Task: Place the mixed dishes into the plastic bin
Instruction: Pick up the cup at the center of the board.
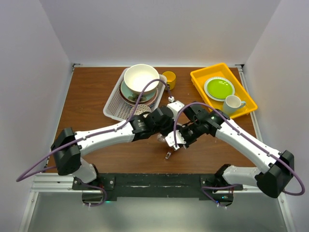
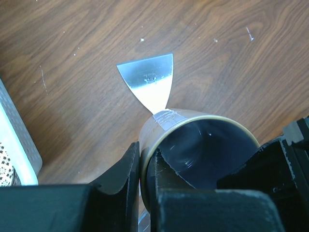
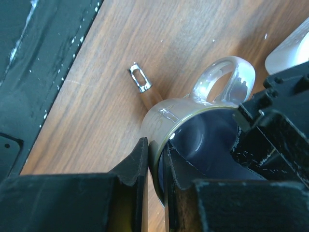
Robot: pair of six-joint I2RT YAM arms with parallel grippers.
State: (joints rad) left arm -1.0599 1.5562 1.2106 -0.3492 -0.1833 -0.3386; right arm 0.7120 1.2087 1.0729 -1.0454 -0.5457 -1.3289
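Observation:
A cream mug with a dark purple inside hangs just above the table between both grippers. My left gripper is shut on its rim, one finger inside and one outside. My right gripper is shut on the rim of the same mug, whose handle points away. In the top view both grippers meet mid-table. The white plastic bin at the back left holds stacked plates, a large cream bowl and a small patterned bowl. A yellow mug stands to its right.
A wooden-handled metal spatula lies on the table under the mug, blade one way, handle end the other. A yellow tray at the back right holds a lime-green plate and a white mug. The bin's corner is close on the left.

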